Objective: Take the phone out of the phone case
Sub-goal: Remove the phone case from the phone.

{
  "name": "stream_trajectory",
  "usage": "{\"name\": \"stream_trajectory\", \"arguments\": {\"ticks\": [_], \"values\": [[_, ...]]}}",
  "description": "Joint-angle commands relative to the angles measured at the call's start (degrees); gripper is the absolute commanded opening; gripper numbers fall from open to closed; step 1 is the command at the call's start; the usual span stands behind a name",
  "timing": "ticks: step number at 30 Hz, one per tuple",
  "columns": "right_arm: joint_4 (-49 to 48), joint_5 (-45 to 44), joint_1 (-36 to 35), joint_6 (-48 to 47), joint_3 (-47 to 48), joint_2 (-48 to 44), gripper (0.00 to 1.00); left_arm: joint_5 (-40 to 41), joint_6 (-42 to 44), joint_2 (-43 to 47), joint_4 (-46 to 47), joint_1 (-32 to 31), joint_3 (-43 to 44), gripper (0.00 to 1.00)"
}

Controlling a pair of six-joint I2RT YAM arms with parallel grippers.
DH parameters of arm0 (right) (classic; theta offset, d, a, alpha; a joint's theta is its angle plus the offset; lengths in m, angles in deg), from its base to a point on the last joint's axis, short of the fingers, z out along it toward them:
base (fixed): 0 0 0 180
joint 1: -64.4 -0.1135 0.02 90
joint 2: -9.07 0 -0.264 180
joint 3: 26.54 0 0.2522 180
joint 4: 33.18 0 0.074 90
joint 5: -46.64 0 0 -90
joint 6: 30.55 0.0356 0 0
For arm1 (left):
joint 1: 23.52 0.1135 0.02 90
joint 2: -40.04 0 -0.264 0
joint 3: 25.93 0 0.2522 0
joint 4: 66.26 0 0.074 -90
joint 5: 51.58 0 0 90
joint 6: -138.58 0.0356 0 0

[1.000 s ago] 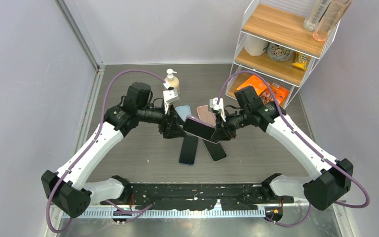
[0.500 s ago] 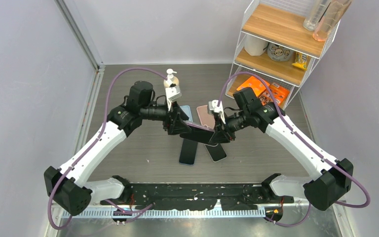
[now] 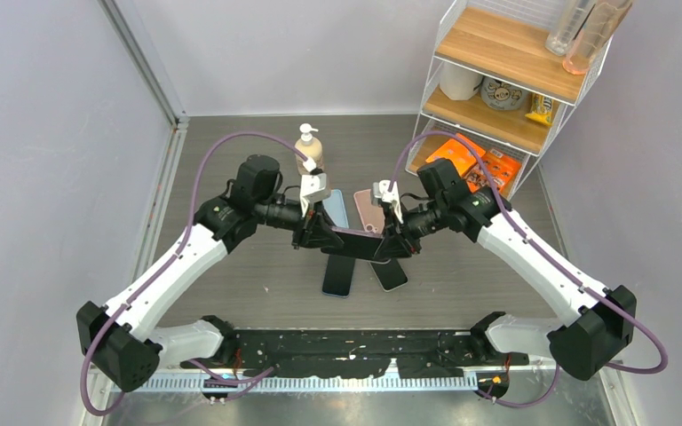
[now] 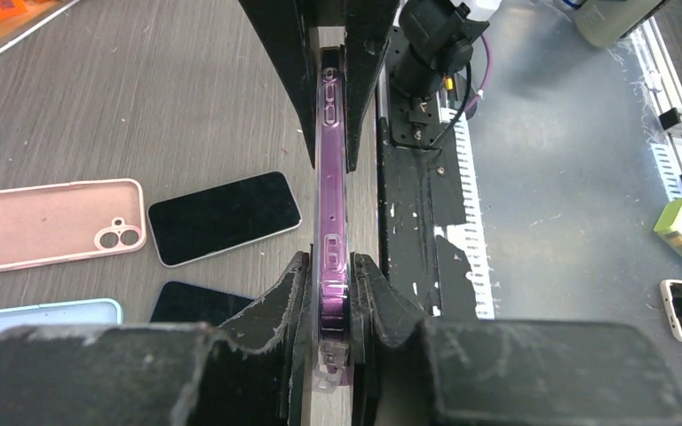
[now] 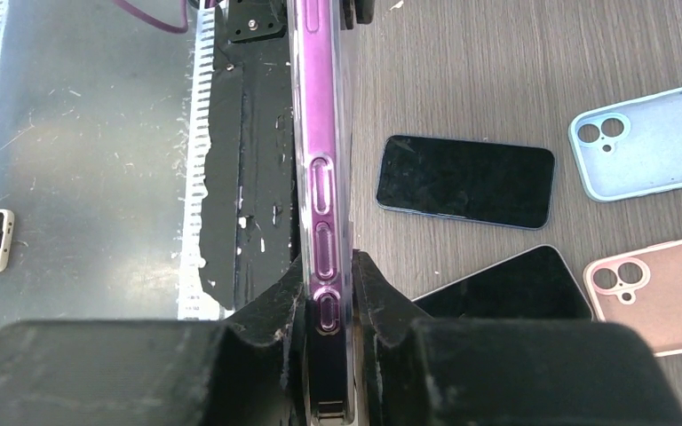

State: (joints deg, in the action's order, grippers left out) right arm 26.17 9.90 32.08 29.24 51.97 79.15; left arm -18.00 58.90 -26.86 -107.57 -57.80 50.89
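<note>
Top cam is sitting high up behind the robot, looking down and forward over the whole table (image 3: 249, 275) from pretty far out. Left wrist cam is peering from right behind the left gripper (image 4: 331, 266), super close, sighting along the edge of the cased phone (image 4: 330, 177). Right wrist cam is doing the same from behind the right gripper (image 5: 329, 271), facing back the opposite way. Both are sharing that phone edge, plus the pink case (image 4: 49, 224) and blue case (image 5: 653, 142) lying off to the side of the fingers.
</note>
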Motion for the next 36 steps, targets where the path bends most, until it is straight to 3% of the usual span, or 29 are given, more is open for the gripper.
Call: {"name": "stream_trajectory", "arguments": {"ticks": [1,2,11,13,18,20,22,28,36], "values": [[-13.1,4.1,-0.2,5.2,0.6,-2.3,0.05,-2.5,2.0,-0.1,-0.4,-2.6,-1.0,0.04],[-13.6,4.3,-0.3,5.6,0.2,-2.4,0.05,-2.4,2.0,-0.3,-0.4,-2.6,-0.9,0.0],[-18.3,0.6,-0.3,5.1,-5.9,-6.7,0.05,2.3,11.0,0.5,-7.0,-2.5,1.5,0.0],[-18.4,-0.7,-0.2,4.9,-6.6,-7.5,0.05,5.5,12.8,0.2,-9.9,-2.2,2.9,0.16],[-16.3,-1.3,0.2,3.1,-7.5,-7.9,0.05,2.2,10.4,1.8,-12.5,3.7,5.3,0.73],[-15.5,-0.7,0.6,2.4,-7.6,-8.0,0.05,0.4,9.2,3.5,-12.8,6.6,5.7,0.89],[-14.8,0.1,1.0,1.6,-7.9,-7.9,0.05,-1.1,9.1,5.5,-14.5,9.0,6.4,0.97],[-11.2,6.2,2.2,-0.3,-6.0,-5.9,0.05,-5.3,11.1,10.3,-21.7,11.1,7.5,0.99],[-3.2,12.7,2.4,-3.7,-0.3,0.2,0.05,-15.7,9.0,10.5,-24.4,11.0,5.2,0.92]]}}
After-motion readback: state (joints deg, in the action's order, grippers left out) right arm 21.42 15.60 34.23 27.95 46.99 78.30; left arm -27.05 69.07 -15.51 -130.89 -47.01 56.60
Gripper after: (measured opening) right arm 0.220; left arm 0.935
